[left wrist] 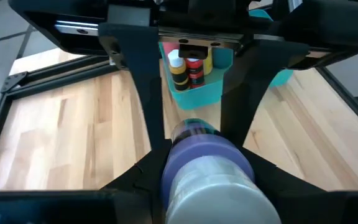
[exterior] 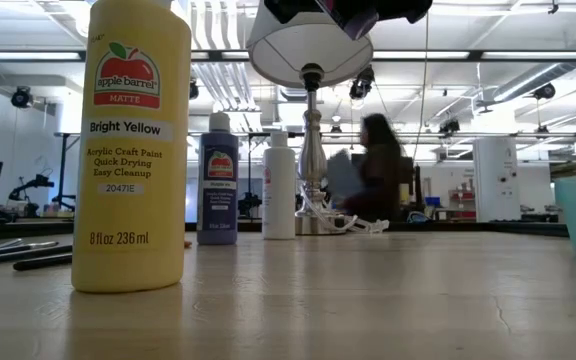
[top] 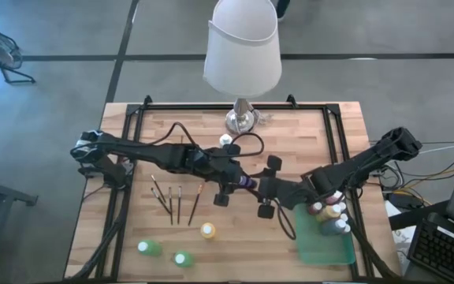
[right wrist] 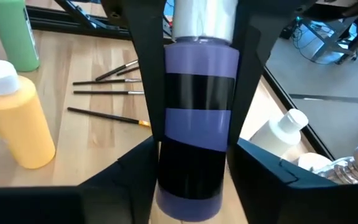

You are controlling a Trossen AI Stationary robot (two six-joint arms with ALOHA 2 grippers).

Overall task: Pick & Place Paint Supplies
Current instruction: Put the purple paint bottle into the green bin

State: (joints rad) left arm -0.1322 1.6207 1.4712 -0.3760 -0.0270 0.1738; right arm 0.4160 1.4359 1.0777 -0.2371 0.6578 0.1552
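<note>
At the centre of the high view, above the wooden worktop (top: 306, 134), a purple paint bottle (top: 247, 182) lies roughly level, its long axis running left to right across the frame, white cap toward the left arm; the left hand (top: 231, 186) is clamped on its cap end, while the right hand (top: 268, 189) has its fingers on both sides of the base end, though I cannot tell whether they press it. Toward the lower right, the green tray (top: 326, 248) holds several upright bottles (top: 331, 213) crowded into its upper end. Left of centre five paintbrushes (top: 176, 201) lie nearly vertical in the frame, with a yellow bottle (top: 208, 230) and two green bottles (top: 150, 248) below them.
</note>
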